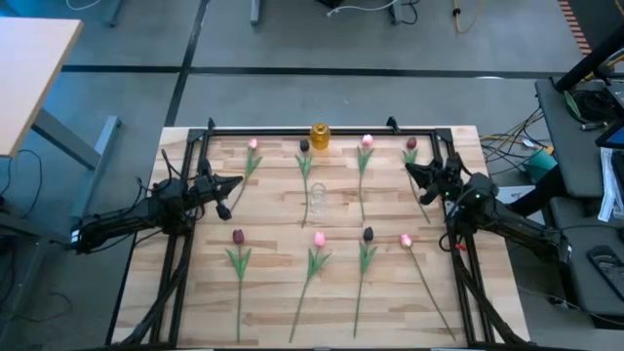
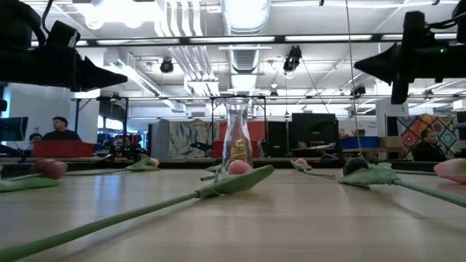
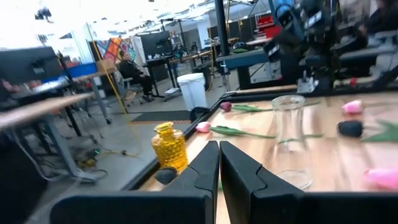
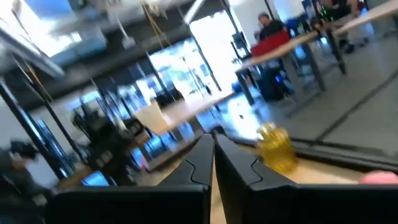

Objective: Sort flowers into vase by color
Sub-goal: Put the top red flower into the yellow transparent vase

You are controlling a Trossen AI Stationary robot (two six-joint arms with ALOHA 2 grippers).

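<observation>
Wooden plank table [image 1: 273, 292], pale butcher-block top, dark frame rails along its far edge and both sides.

Eight artificial tulips lie flat on it in two rows of four, heads toward the far edge.
- Far row: pink tulip [image 1: 253, 144], black tulip [image 1: 304, 146], pink tulip [image 1: 367, 141], maroon tulip [image 1: 411, 143].
- Near row: maroon tulip [image 1: 238, 237], pink tulip [image 1: 319, 239], black tulip [image 1: 368, 234], pink tulip [image 1: 406, 240], its stem angled toward the right near corner.

Clear glass vase [image 1: 317, 198] stands upright near the table's middle, between the rows. Amber glass vase [image 1: 320, 136] stands upright at the far edge, just beside the far rail.
</observation>
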